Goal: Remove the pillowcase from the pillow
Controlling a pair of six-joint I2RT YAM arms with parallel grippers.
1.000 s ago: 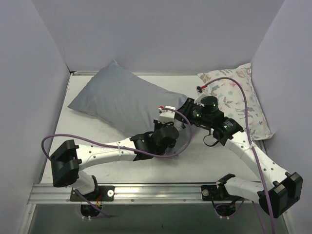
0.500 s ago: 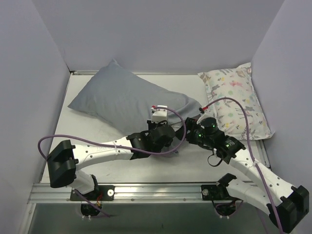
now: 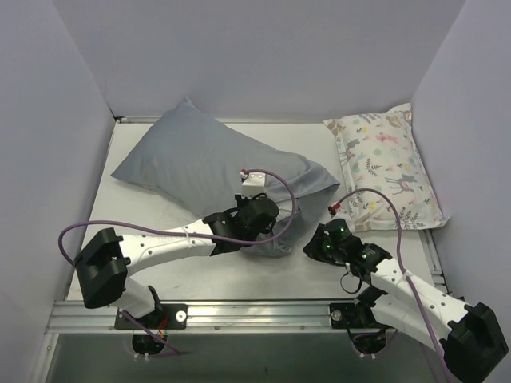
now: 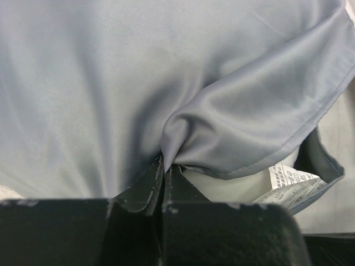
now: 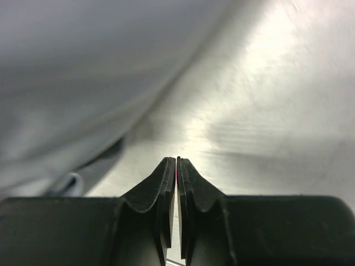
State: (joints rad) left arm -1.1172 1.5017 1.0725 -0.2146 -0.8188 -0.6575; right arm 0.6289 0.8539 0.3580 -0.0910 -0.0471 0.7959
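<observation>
The pillow (image 3: 200, 159) lies at the back left inside its grey pillowcase (image 3: 275, 239), whose open end is drawn toward the front. My left gripper (image 3: 257, 204) is shut on a pinched fold of that fabric (image 4: 183, 138). In the left wrist view the jaws (image 4: 165, 166) meet on the fold. The hem (image 4: 260, 160) and a white care label (image 4: 288, 183) hang to the right. My right gripper (image 3: 313, 246) is shut and holds nothing. It hovers over the bare table (image 5: 266, 100), to the right of the cover's edge, jaws (image 5: 176, 160) pressed together.
A smaller white pillow printed with pastel animals (image 3: 387, 167) lies at the back right against the wall. Pale walls enclose the table on the left, back and right. A metal rail (image 3: 263, 311) with both arm bases runs along the near edge.
The right arm has drawn back from the pillow's near end toward the front edge and now stands shut off the fabric. The left gripper has moved slightly left and lower, still holding the fold.
</observation>
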